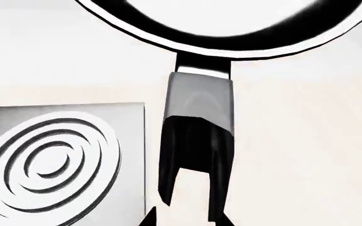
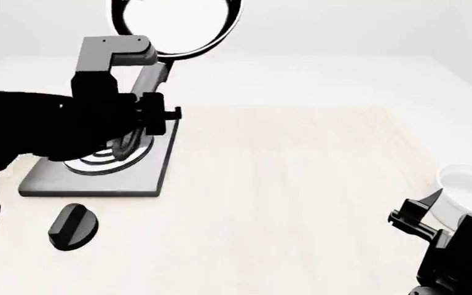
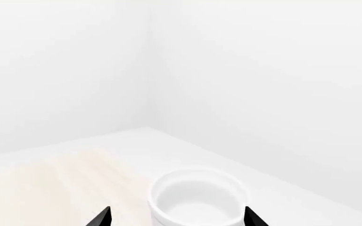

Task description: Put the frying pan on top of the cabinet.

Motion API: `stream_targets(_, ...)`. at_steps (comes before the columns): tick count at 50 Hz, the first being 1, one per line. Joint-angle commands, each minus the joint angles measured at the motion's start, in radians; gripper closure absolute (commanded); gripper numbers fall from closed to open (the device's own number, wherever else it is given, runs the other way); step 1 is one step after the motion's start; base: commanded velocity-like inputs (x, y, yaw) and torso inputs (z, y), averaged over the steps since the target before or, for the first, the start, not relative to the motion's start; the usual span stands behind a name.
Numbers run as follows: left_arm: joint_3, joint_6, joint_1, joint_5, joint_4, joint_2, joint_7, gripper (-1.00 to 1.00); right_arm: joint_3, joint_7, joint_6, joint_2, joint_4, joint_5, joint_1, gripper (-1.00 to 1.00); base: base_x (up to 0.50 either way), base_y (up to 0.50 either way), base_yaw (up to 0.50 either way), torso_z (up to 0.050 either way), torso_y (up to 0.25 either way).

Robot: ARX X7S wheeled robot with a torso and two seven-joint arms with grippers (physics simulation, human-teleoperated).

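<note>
The frying pan (image 2: pixel 177 24) is raised in the air above the far left of the table, its glossy inside facing me. In the left wrist view the pan (image 1: pixel 231 28) fills the far end and its long black handle (image 1: pixel 197 141) runs back between my fingertips. My left gripper (image 1: pixel 188 222) is shut on the handle's end; in the head view it (image 2: pixel 142 138) hangs over the stove plate. My right gripper (image 3: pixel 177 219) is open and empty, low at the right (image 2: pixel 432 236). The cabinet is out of view.
A grey stove plate (image 2: pixel 96 175) with concentric rings lies at the left, also in the left wrist view (image 1: pixel 55 165). A black knob (image 2: pixel 74 226) lies in front of it. A small white bowl (image 2: pixel 469 196) stands at the right edge, just ahead of my right gripper (image 3: pixel 197 200).
</note>
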Motion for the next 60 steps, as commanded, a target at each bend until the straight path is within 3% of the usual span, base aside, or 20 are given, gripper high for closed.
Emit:
stream_targets(1,-0.021,0.080,-0.274,0.206,-0.413,-0.037,0.039,1.00,-0.009,0.000,0.015,0.006,-0.009,0.004,0.007,-1.00,0.00,0.00,0.00,0.000,0.000)
stream_targets(8,0.001,0.134,-0.404,0.291,-0.670,-0.028,0.091,1.00,-0.009,0.002,0.019,0.009,-0.017,0.008,0.007,-1.00,0.00,0.00,0.00,0.000,0.003)
stream_targets(19,0.023,0.220,-0.454,0.367,-0.857,-0.045,0.100,1.00,-0.012,0.001,0.016,0.013,-0.014,0.013,0.005,-1.00,0.00,0.00,0.00,0.000,0.002)
stream_targets(28,0.059,0.289,-0.482,0.439,-1.071,-0.028,0.186,1.00,-0.035,0.000,0.011,0.008,0.000,0.008,0.012,-1.00,0.00,0.00,0.00,0.000,0.001)
stream_targets(41,-0.133,0.314,-0.381,0.530,-1.075,-0.104,0.024,1.00,-0.033,0.004,0.006,0.012,0.005,0.013,0.007,-1.00,0.00,0.00,0.00,0.000,0.002)
stream_targets(49,-0.253,0.304,-0.347,0.658,-1.076,-0.109,-0.018,1.00,-0.043,0.005,0.000,0.010,0.017,0.011,0.011,-1.00,0.00,0.00,0.00,0.000,0.001)
stream_targets(60,-0.464,0.272,-0.322,0.913,-1.076,-0.066,0.033,1.00,-0.048,0.005,-0.005,0.012,0.029,0.014,0.014,-1.00,0.00,0.00,0.00,0.000,0.001)
